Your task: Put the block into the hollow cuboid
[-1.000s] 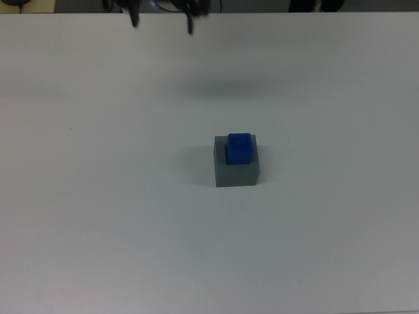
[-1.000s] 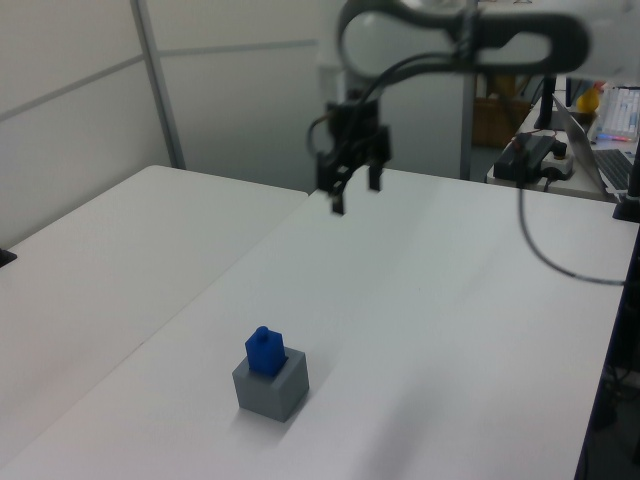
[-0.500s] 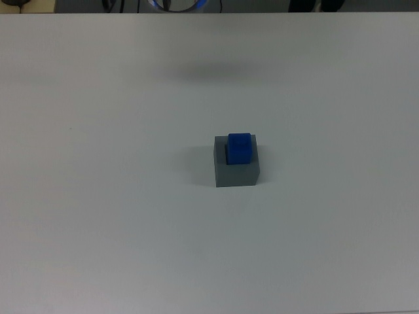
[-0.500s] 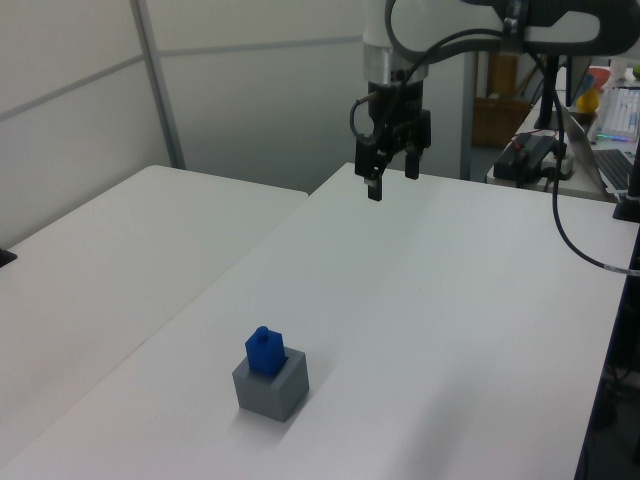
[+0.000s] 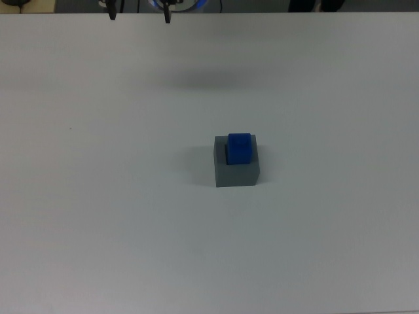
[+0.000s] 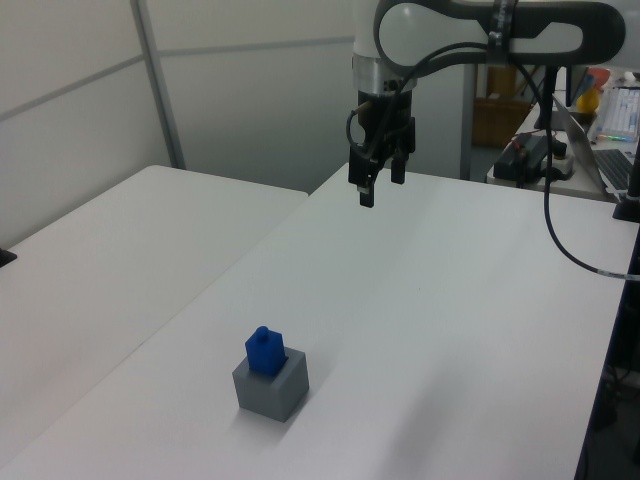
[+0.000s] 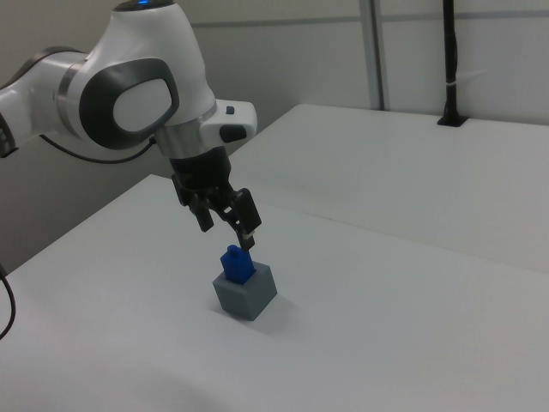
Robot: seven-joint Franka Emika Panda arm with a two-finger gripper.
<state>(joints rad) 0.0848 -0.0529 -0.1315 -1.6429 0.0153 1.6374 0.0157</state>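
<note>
The bright-blue block (image 5: pixel 239 148) stands in the square recess of the grey hollow cuboid (image 5: pixel 236 171), its upper half sticking out above the rim. In the left view the block (image 6: pixel 264 350) and cuboid (image 6: pixel 270 388) sit near the table's front. My gripper (image 6: pixel 381 185) hangs high over the far end of the table, well away from them, open and holding nothing. Only its fingertips (image 5: pixel 167 16) show at the top view's upper edge. In the right view the gripper (image 7: pixel 227 227) appears just above the block (image 7: pixel 238 263) and cuboid (image 7: pixel 249 296).
The white table (image 5: pixel 98 196) carries nothing else. A second white table (image 6: pixel 90 260) adjoins it on the left view's left. A desk with cables and equipment (image 6: pixel 540 155) stands behind the arm. A black cable (image 6: pixel 560 240) hangs from the arm.
The gripper moved away from the cuboid toward the far table edge, leaving the top view, then came slightly back. The block and cuboid have not moved.
</note>
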